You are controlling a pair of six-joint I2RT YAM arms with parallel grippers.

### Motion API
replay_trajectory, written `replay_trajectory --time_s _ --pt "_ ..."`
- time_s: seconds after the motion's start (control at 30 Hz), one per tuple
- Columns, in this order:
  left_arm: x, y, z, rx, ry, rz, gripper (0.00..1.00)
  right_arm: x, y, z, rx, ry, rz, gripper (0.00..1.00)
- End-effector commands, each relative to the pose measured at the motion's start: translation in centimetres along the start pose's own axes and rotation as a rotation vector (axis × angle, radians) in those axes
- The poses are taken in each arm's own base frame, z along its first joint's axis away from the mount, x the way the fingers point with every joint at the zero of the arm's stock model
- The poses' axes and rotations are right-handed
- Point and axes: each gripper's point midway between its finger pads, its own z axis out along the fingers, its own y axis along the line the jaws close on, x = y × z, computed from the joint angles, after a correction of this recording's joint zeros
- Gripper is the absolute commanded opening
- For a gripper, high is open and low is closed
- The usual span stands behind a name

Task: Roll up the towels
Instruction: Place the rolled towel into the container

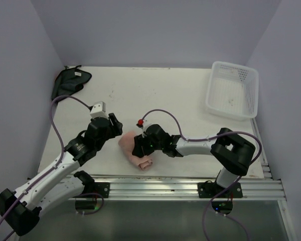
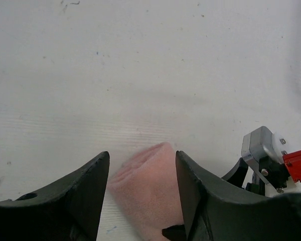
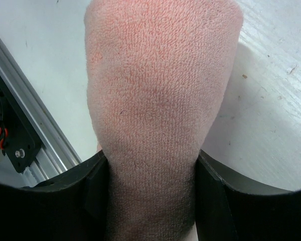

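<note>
The salmon-pink towel (image 1: 131, 150) lies rolled into a thick bundle near the table's front edge. My right gripper (image 1: 141, 146) is shut on it, both jaws pressing its sides in the right wrist view (image 3: 151, 160), where the terry roll (image 3: 160, 75) fills the frame. My left gripper (image 1: 117, 131) is open near the roll's left end. Its fingers are empty, in the air above the table and clear of the towel. The blackish cloth (image 1: 70, 81) with a white tag lies crumpled at the table's far left corner, away from both grippers.
A white perforated basket (image 1: 232, 113) stands at the far right. A metal rail (image 1: 180, 183) runs along the table's front edge, close to the towel, and shows in the right wrist view (image 3: 35, 125). Walls enclose the table's left, back and right sides.
</note>
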Motion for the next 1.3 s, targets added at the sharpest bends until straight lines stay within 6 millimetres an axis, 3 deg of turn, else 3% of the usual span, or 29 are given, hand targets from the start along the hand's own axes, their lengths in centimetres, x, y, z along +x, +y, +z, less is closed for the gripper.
replay_trajectory --time_s 0.0,0.3,0.57,0.73,0.8,0.9,0.97,1.0,1.07,1.1,1.13,1.27 --pt "-2.0 1.5 -0.9 -0.080 -0.061 0.070 0.60 2.7 -1.8 -1.2 0.085 0.089 -0.012 0.00" --pt "-2.6 0.4 -0.4 -0.069 -0.036 0.105 0.61 -2.1 -2.2 -3.6 0.147 -0.027 -0.032 0.00" --pt "-4.0 -0.5 0.0 -0.070 -0.043 0.178 0.62 -7.3 -5.2 -6.1 0.184 -0.135 0.031 0.00" --pt "-4.9 -1.0 0.4 -0.078 -0.045 0.229 0.63 -10.4 -8.2 -8.5 0.228 -0.182 0.075 0.00" --pt "-5.0 -1.1 0.6 -0.078 -0.047 0.239 0.64 -12.6 -8.8 -9.9 0.232 -0.229 0.080 0.00" --pt "-4.8 -1.3 1.2 -0.075 -0.038 0.270 0.64 -16.5 -12.1 -13.3 0.285 -0.313 0.122 0.00" --pt "-4.2 -1.2 1.7 -0.077 -0.019 0.290 0.65 -18.9 -13.1 -15.2 0.290 -0.361 0.138 0.00" --pt "-4.2 -1.3 2.0 -0.076 -0.018 0.297 0.65 -20.1 -15.0 -16.9 0.323 -0.398 0.163 0.00" --pt "-3.6 -1.1 2.5 -0.082 0.000 0.317 0.65 -22.5 -16.3 -19.1 0.331 -0.457 0.183 0.00" --pt "-3.4 -1.0 2.7 -0.084 0.004 0.328 0.66 -23.4 -18.5 -20.9 0.371 -0.497 0.217 0.00" --pt "-3.2 -0.9 2.9 -0.087 0.011 0.334 0.66 -24.7 -19.3 -22.3 0.386 -0.538 0.226 0.00" --pt "-2.7 -0.7 3.2 -0.082 0.013 0.343 0.66 -26.9 -24.6 -27.2 0.435 -0.691 0.342 0.00"
